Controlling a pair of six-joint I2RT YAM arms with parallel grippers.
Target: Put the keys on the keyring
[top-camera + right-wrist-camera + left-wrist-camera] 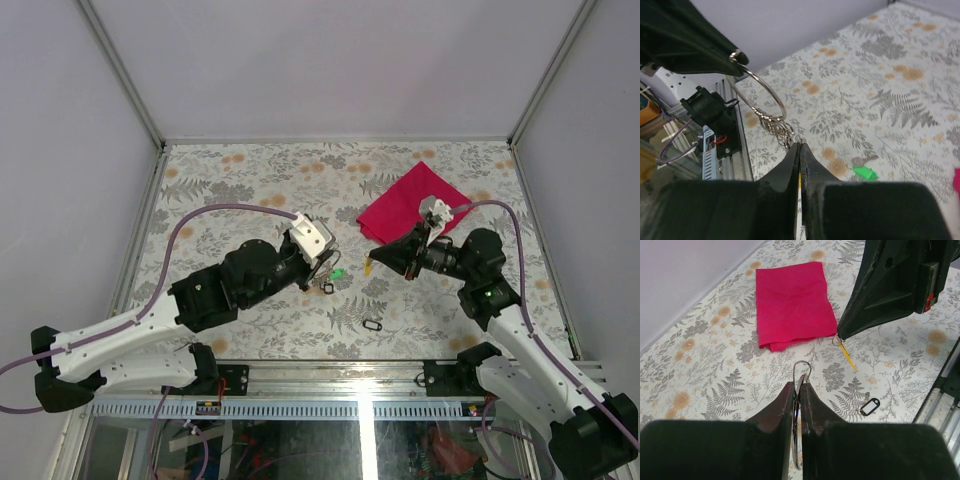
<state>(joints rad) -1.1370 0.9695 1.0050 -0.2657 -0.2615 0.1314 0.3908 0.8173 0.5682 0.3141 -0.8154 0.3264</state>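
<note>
Floral tabletop (240, 170), pale walls on three sides; its print shows unbroken across the upper left of the top view. We count:
- One keyring (802, 368), pinched in the closed left gripper (799, 386) at frame centre.
- Three keys:
  - one yellow key (847, 353), clamped at the tip of the closed right gripper (799, 147);
  - one green key (338, 273), lying near the ring;
  - one black key (372, 325), close to the lower table edge.
- One pink cloth (410, 205), upper right.

Pale walls (330, 60) fill the upper frame, with metal corner posts (122, 72). A fern-patterned tabletop (230, 180) spans the centre, a rail (330, 372) below it.
</note>
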